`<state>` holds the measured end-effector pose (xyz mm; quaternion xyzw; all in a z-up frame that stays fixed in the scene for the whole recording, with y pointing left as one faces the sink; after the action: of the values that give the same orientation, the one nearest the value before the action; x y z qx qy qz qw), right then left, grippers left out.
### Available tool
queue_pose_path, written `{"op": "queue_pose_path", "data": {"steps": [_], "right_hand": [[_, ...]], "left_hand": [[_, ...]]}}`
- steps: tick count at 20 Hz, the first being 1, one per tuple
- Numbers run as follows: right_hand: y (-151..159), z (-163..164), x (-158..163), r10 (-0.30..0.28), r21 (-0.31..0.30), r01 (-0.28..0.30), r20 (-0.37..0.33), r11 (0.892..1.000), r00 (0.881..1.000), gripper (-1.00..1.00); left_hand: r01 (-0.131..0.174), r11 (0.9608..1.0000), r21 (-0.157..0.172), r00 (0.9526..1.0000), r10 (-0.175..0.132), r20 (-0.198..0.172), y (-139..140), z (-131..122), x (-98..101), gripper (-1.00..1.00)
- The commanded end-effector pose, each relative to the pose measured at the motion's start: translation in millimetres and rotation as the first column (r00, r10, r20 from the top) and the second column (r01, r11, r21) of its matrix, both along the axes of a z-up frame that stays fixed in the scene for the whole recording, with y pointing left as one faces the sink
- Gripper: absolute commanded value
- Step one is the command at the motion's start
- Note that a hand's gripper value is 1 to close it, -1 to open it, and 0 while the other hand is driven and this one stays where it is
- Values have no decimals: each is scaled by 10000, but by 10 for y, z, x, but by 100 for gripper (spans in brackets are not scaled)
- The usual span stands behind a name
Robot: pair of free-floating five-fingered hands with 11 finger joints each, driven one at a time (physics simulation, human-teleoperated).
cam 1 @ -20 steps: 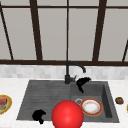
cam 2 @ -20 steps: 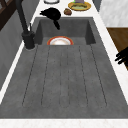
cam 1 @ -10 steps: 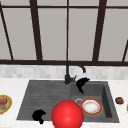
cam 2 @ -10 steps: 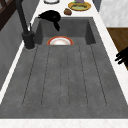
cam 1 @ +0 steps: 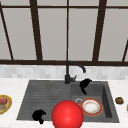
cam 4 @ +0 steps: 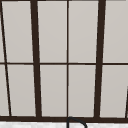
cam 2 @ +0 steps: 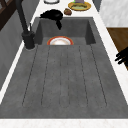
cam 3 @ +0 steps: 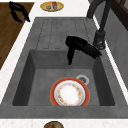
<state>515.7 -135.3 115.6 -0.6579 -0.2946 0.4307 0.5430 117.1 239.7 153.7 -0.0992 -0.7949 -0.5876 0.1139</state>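
- Front view: right hand [cam 1: 85,85] hangs over the sink basin [cam 1: 106,100], at 11 o'clock from the plate [cam 1: 91,107], holding nothing, fingers straight out toward the back wall. Left hand [cam 1: 38,116] idles at the draining board's [cam 1: 42,92] front edge, 9 o'clock of the red ball [cam 1: 67,115]; fingers curled, grasping nothing. Tap [cam 1: 71,72] at 12. Small dish [cam 1: 4,103] on the worktop [cam 1: 10,87] far left, brown lump [cam 1: 119,100] far right.
- Left side view: right hand [cam 2: 52,15] above the basin's far rim, plate [cam 2: 60,41] flat on the basin floor below it. Left hand [cam 2: 122,56] off the sink's edge at 3 o'clock.
- Right side view: right hand [cam 3: 80,47] near the tap base [cam 3: 100,40], fingers straight, thumb down, well apart from the plate [cam 3: 69,95], which lies by the drain [cam 3: 83,79]. Left hand [cam 3: 18,10] at 11.
- Upper view: window [cam 4: 67,60], tap top [cam 4: 75,122] at 6.
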Motion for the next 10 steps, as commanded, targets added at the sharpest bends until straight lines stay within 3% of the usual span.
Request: {"op": "queue_pose_path", "data": {"steps": [1,10], "right_hand": [[-134,0,-147,636,462,-643,158,9969,9978,-100],[-255,81,-496,1243,1021,-1194,-432,9876,9913,-100]], "left_hand": [[0,10000,0,10000,0,0,0,0,0,0],[0,10000,0,10000,0,0,0,0,0,0]]}}
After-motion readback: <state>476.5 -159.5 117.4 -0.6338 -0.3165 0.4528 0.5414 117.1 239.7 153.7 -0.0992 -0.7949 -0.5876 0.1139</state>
